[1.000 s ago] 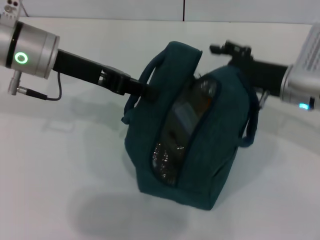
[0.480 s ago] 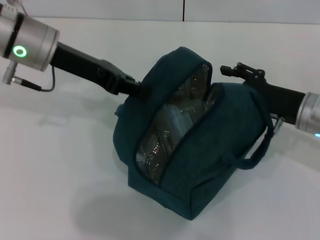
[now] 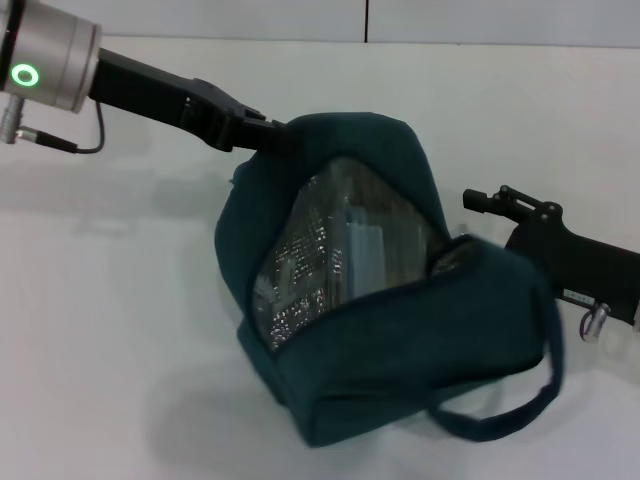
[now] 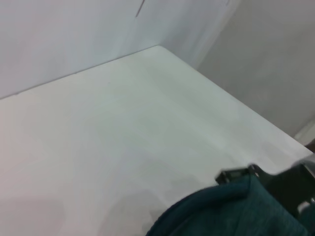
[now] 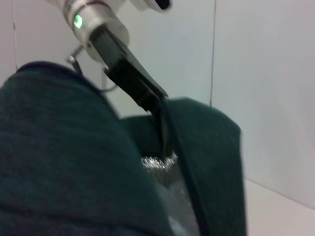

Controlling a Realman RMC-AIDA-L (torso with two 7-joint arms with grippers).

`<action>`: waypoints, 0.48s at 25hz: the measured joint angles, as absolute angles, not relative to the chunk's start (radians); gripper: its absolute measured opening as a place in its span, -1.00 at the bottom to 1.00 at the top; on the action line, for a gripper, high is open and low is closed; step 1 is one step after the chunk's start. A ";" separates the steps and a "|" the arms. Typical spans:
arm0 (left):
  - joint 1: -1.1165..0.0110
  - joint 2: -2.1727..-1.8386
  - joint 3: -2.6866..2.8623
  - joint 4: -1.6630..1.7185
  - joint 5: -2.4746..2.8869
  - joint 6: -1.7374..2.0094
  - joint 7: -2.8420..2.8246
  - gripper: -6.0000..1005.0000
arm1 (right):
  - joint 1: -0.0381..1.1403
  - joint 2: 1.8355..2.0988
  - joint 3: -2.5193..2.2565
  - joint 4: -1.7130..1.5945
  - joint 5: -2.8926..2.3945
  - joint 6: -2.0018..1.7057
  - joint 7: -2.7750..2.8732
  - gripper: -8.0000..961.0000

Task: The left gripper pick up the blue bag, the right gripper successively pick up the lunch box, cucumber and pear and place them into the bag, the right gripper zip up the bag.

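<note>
I see the bag [image 3: 400,370] tipped on the table [image 3: 110,330], mouth gaping and silver lining showing — the lunch box [image 3: 365,255] sits inside. My left gripper [image 3: 275,135] is clamped on the bag's upper rim. The right gripper [image 3: 480,200] sits just beside the bag's right edge — its fingers are wide open.

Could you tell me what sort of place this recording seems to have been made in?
Probably a robot test bench in a lab: a bare white table against plain white panelled walls, with only a blue bag held by the left gripper.
</note>
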State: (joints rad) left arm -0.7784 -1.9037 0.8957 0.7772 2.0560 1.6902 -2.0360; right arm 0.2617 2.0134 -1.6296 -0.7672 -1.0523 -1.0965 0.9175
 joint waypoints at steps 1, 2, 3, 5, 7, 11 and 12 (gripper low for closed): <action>-0.783 -1.906 0.897 0.776 2.056 1.690 -2.032 -0.84 | 0.258 2.013 -1.628 -0.765 -1.049 -1.108 0.919 0.83; -0.786 -1.909 0.898 0.776 2.056 1.689 -2.031 -0.84 | 0.257 2.013 -1.628 -0.764 -1.044 -1.115 0.922 0.83; -0.789 -1.912 0.899 0.776 2.056 1.689 -2.031 -0.84 | 0.257 2.013 -1.624 -0.762 -1.038 -1.119 0.922 0.83; -0.792 -1.917 0.899 0.778 2.055 1.689 -2.033 -0.84 | 0.256 2.014 -1.607 -0.761 -1.027 -1.121 0.918 0.83; -0.795 -1.918 0.898 0.778 2.052 1.690 -2.035 -0.84 | 0.255 2.014 -1.580 -0.760 -1.023 -1.125 0.915 0.82; -0.801 -1.921 0.895 0.779 2.027 1.693 -2.037 -0.79 | 0.258 2.014 -1.541 -0.749 -1.021 -1.144 0.913 0.82; -0.802 -1.921 0.895 0.780 2.018 1.694 -2.037 -0.77 | 0.262 2.014 -1.538 -0.744 -1.021 -1.151 0.913 0.82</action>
State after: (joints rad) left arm -0.8016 -1.9212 0.8954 0.7798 2.0181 1.6943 -2.0366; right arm 0.2616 2.0141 -1.5377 -0.7439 -1.0206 -1.1508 0.9131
